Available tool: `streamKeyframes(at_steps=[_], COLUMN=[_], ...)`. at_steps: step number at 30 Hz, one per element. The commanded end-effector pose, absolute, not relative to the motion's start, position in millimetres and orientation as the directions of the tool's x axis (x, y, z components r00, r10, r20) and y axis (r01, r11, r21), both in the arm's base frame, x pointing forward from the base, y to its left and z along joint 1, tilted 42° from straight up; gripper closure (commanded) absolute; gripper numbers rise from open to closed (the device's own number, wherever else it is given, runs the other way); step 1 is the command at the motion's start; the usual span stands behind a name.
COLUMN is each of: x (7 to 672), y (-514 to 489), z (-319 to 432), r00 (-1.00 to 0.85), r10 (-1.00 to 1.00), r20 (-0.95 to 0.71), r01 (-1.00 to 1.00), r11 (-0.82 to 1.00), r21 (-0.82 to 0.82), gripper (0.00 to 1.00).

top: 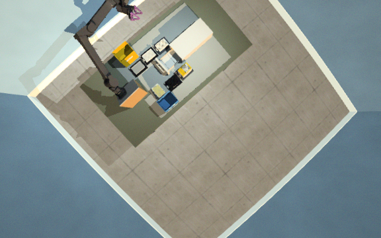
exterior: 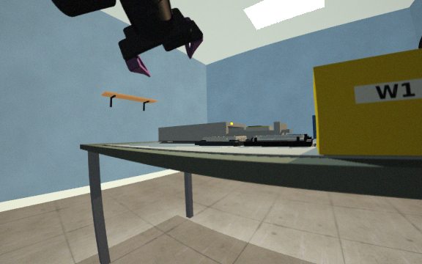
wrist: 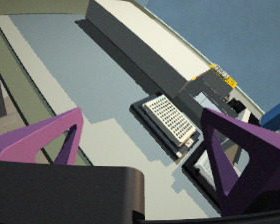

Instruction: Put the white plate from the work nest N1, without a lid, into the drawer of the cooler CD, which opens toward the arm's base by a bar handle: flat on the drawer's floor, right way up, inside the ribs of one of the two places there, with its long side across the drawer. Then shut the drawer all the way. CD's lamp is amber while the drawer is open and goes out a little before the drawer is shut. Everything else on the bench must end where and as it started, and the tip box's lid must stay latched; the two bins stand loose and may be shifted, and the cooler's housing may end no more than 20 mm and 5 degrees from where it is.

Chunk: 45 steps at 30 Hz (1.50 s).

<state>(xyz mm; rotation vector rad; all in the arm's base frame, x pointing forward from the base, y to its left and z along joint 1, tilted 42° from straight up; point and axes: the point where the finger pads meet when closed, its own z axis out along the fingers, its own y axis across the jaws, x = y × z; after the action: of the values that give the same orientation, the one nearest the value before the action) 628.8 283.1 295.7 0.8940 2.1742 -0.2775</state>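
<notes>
My gripper (top: 135,13) is open and empty. It hangs high in the air beyond the bench's edge, far from the objects; its purple fingers show in the side view (exterior: 165,62) and frame the wrist view (wrist: 140,139). Three black nests stand in a row on the bench. The middle one holds a white plate (top: 148,55), and the one nearest the long box holds a dotted plate (top: 161,44), also seen in the wrist view (wrist: 165,119). I cannot read the nest labels. The cooler (top: 168,62) stands with its drawer pulled out, and its amber lamp (exterior: 231,124) is lit.
The yellow bin W1 (top: 124,54) stands near the nests and fills the right of the side view (exterior: 379,103). A blue bin (top: 167,100), a black box (top: 173,82) and a yellow box (top: 184,70) stand beyond. A long cream box (top: 190,38) lies at the far end.
</notes>
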Motion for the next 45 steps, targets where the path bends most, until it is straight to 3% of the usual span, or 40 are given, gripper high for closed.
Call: streamKeyframes(at_steps=[1,17,18,25,29,31,37,38,42,45], x=[630,630,643,637,640,638,639,638,636,635], y=[279,279,262,230,215,207,191,187,171,159], z=[303,303,311,310,266,291,248,276,237,254], r00=[-0.46,-0.46,-0.467,-0.502,-0.623,-0.585,-0.694,-0.659,-0.735,-0.726], r10=[0.52,0.52,0.53,0.526,0.487,0.506,0.471,0.487,0.462,0.467], r20=[-0.72,-0.72,-0.708,-0.686,-0.612,-0.634,-0.544,-0.573,-0.497,-0.505], r01=[0.68,0.68,0.69,0.68,0.654,0.656,0.619,0.625,0.593,0.587], r11=[0.728,0.728,0.719,0.731,0.754,0.755,0.776,0.779,0.793,0.803], r21=[0.091,0.091,0.084,0.063,-0.066,-0.003,-0.118,-0.058,-0.14,-0.1], gripper=[0.0,0.0,1.0,1.0,1.0,1.0,1.0,1.0,1.0,1.0])
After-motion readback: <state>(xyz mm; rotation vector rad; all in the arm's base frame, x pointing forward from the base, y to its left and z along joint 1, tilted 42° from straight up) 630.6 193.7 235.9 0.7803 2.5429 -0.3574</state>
